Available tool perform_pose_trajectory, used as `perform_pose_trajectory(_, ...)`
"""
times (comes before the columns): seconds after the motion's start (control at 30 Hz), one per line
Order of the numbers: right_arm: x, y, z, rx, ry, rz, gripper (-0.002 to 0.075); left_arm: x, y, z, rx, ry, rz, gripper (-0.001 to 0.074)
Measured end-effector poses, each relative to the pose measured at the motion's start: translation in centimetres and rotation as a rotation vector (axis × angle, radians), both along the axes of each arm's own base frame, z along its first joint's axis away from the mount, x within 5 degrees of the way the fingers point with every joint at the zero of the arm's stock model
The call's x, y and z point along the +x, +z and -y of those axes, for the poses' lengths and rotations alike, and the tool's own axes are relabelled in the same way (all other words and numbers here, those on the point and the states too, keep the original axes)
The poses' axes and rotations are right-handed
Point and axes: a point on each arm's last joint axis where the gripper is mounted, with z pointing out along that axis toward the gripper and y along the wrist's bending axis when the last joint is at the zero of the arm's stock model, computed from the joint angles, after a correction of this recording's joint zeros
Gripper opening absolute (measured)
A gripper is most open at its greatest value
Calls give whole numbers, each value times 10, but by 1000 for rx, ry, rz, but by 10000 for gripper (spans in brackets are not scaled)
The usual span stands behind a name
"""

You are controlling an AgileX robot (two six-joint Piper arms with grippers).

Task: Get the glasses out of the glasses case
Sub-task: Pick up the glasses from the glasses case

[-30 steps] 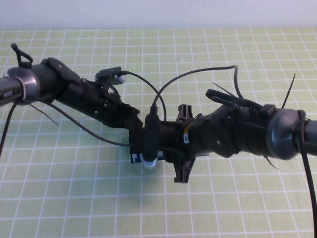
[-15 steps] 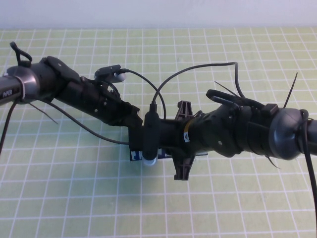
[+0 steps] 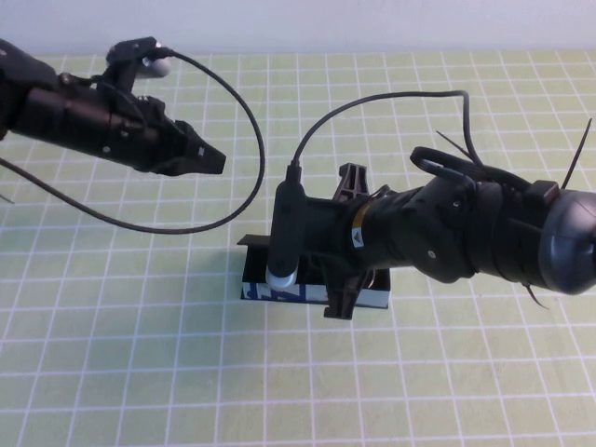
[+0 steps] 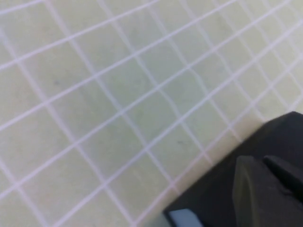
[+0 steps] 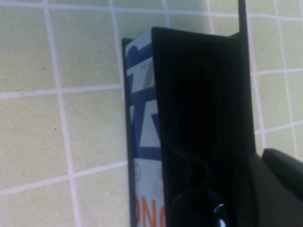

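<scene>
Glasses case [image 3: 312, 291]: just below table centre, a long box lying crosswise; blue-and-white printed side wall faces the near edge, dark interior open upward. The right wrist view shows the same printed wall [image 5: 142, 137] with orange lettering at one end, and a black cavity beside it.
Glasses: can't make them out; the case interior reads only as black.
Right gripper [image 3: 346, 244]: directly over the case, arm reaching in from 3 o'clock. Black parts of the gripper's body stand at the far and near sides of the case. The fingers are pinched together.
Cable [image 3: 372, 116]: loops from the right arm's wrist camera up toward 1 o'clock.
Left gripper [image 3: 212, 158]: at about 10 o'clock from the case, well apart from it, above bare mat. Tip looks drawn to a closed point, holding nothing.
Mat [image 3: 140, 354]: pale green with a white grid, covering the table.
</scene>
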Motion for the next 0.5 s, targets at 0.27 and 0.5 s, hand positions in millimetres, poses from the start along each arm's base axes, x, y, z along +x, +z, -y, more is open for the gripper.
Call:
perform_pose_trajectory(0.27,0,5,1,10,-3,8,-8,-54,-32,8,-203,-312,171,-4)
perform_pose_trajectory(0.5,0,5,1,10,-3,9,-8,-68,-66,7,-203,-384,202,-4)
